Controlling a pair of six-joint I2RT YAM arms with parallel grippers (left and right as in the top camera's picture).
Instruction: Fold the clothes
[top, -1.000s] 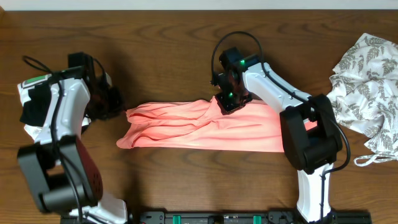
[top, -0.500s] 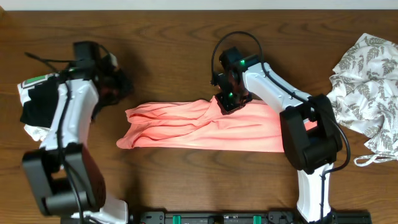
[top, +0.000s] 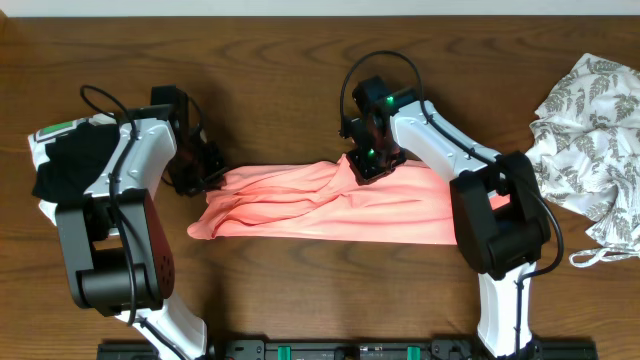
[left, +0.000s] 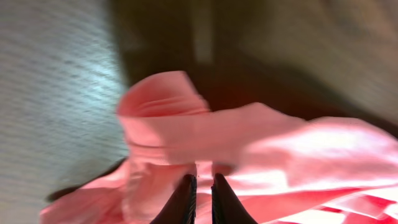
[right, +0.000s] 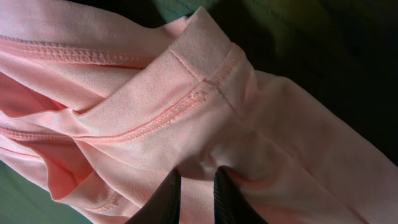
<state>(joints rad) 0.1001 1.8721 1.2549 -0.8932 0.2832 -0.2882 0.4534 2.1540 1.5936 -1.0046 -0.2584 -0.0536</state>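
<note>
- Here, the pink T-shirt (top: 320, 205) lies in a long, rumpled band across the middle of the brown wooden table (top: 280, 70). Its right end passes under the right arm.
- The left claw (top: 205, 178) sits low at the shirt's left end, touching the cloth.
- In the left wrist view, which is blurred, the claw's two dark fingers (left: 183, 200) stand almost together with bunched pink cloth at their tips. It is not gripping the shirt's edge.
- The right claw (top: 368, 165) is at the shirt's upper edge near the middle, where the cloth rises into a small peak.
- In the right wrist view its fingers (right: 163, 200) stand apart over the pink cloth, just below a stitched hem band. This claw is not grasping the shirt either.
- A white leaf-print garment (top: 590, 130) lies crumpled at the table's right edge, apart from the shirt, with a thin strap trailing toward the front.
- A black-and-white bundle (top: 65, 165) lies at the far left, just beside the left arm and clear of the shirt.
</note>
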